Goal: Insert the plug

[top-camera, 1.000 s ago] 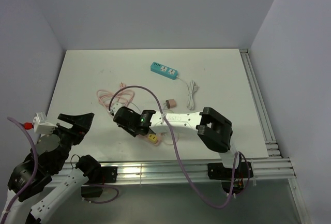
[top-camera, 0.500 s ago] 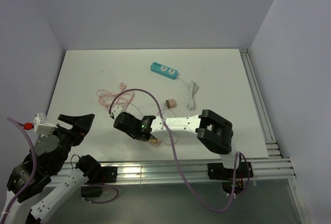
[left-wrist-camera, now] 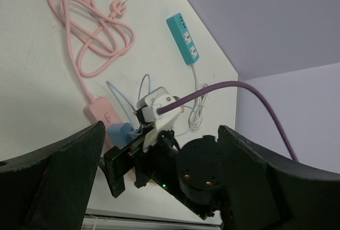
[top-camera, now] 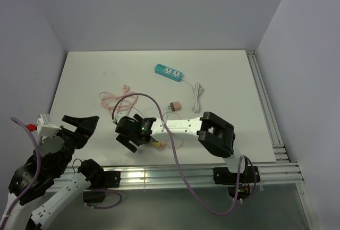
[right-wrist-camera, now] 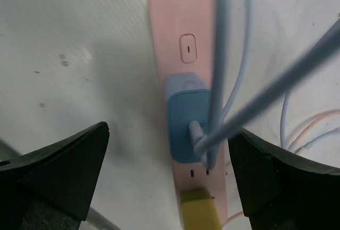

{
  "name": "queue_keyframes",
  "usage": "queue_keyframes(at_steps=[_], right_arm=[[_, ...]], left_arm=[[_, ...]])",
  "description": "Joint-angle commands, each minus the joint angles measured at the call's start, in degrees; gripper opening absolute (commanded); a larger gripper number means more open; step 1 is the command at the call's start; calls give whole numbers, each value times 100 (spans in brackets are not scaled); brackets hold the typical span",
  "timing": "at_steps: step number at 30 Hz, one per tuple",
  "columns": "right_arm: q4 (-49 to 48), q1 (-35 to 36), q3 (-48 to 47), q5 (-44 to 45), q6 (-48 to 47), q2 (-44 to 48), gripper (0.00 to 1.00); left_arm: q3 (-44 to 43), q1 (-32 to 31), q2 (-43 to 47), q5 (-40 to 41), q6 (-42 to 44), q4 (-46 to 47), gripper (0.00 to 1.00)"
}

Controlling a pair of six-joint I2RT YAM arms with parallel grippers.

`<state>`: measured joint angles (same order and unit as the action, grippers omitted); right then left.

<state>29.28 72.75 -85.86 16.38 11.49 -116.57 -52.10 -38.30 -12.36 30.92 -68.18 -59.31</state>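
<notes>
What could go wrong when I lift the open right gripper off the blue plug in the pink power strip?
1. The light blue cable from the blue rectangular plug rises between the open right gripper's fingers; lifting away could snag it and tug the plug out of the flat pink power strip.
2. The small yellow plug sits right beside the blue one; a sideways drift might knock it.

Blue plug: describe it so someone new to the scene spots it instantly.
On the white table, find the pink power strip lying near the arms' edge. The blue plug sits on that strip, between its oval switch and a yellow plug. It is the only blue block on it.
</notes>
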Motion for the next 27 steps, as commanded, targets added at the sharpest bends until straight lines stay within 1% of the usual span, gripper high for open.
queue_keyframes(at_steps=[1,6,7,8,11,13,15,16,18,19,21,22,23,25,27], right_arm=[[429,-50,-572,-109,249,765,100],[403,-51,112,-390,635,1715,100],[412,-50,201,-338,714,2021,100],[517,-59,280,-94,880,2164,100],[727,-155,526,250,1222,2665,100],[746,-506,780,278,1399,2885,100],[624,-892,1157,208,1716,3184,97],[545,-1381,1308,155,1830,3367,92],[89,-1937,1755,-160,1980,3509,85],[-9,-2445,1827,-170,1980,3536,78],[-124,-2817,1846,-188,1963,3440,68],[-168,-2976,1819,-284,1919,3257,65],[-264,-3221,1793,-267,1832,3159,65],[-204,-3390,1600,-188,1822,2835,66],[-448,-3653,1634,-371,1770,2720,67]], left_arm=[[-178,-2,-74,28,68,42,92],[-178,-2,-47,46,86,42,93],[-178,-2,-47,46,86,60,93],[-152,-2,-30,11,95,86,93],[-99,-2,-82,-68,147,183,93],[-90,-2,-117,-121,182,235,92],[-99,-10,-179,-199,244,279,92],[-108,-2,-196,-217,261,306,92],[-108,-2,-258,-314,323,332,92],[-99,-2,-267,-367,332,341,91],[-29,-2,-284,-437,350,420,91],[-3,-10,-293,-542,358,464,90],[76,-2,-293,-595,358,499,90],[164,-10,-302,-735,367,622,89],[252,-2,-355,-824,385,727,89]])
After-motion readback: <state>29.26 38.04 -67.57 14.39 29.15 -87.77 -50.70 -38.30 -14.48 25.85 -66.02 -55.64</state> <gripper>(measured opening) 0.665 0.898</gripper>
